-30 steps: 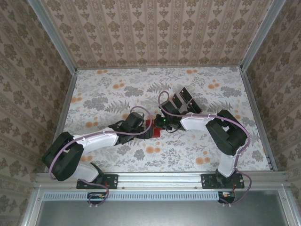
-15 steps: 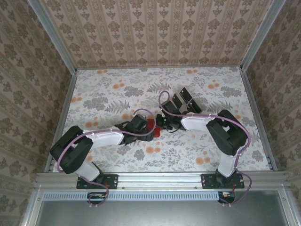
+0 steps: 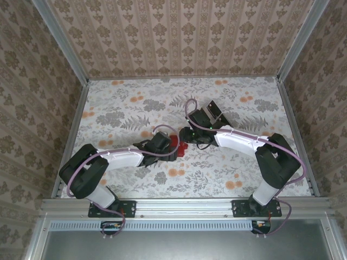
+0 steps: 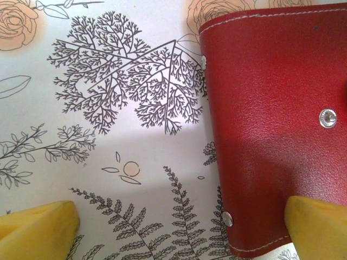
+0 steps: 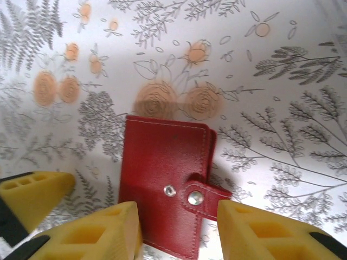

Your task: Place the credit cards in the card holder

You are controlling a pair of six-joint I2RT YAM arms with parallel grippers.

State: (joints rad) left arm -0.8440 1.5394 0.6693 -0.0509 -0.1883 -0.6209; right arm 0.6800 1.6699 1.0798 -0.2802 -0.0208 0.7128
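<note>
Red card holder [image 5: 165, 187] lies folded closed, contents hidden; left end effector [image 4: 178, 225] and right end effector [image 5: 187, 233] gape, seemingly empty.

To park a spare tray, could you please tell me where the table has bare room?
Bare: the far left of the table, between the left rail and the card holder; the right side beyond the right arm; the near strip between the arm bases. Crowded: the middle, where the left pincer and right pincer meet at the card holder.
</note>
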